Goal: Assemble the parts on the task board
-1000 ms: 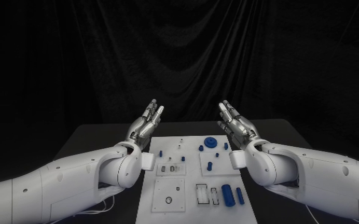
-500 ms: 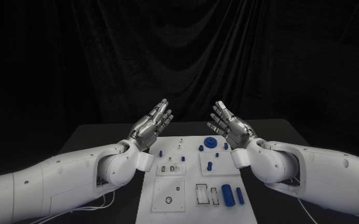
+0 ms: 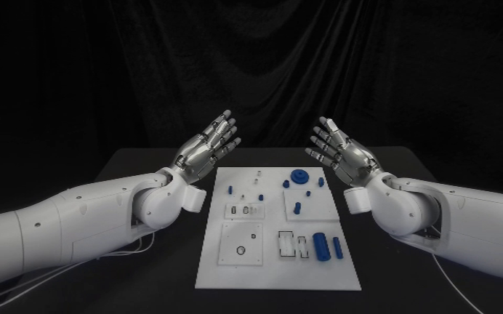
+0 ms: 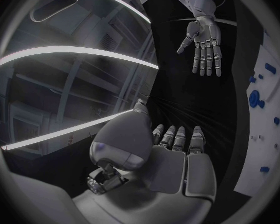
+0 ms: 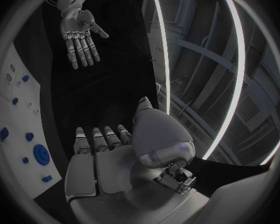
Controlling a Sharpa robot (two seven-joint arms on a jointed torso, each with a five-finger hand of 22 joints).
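Flanking task board: empty hands

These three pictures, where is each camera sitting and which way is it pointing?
Head view: on the robot's head, looking down at the black table and the task board; both white arms enter, left hand and right hand raised with fingers apart.
Left wrist view: behind the left hand, looking past it to the right hand and the board's edge.
Right wrist view: behind the right hand, facing the left hand and the board.
Shared: both wrist views show the blue parts along the board.
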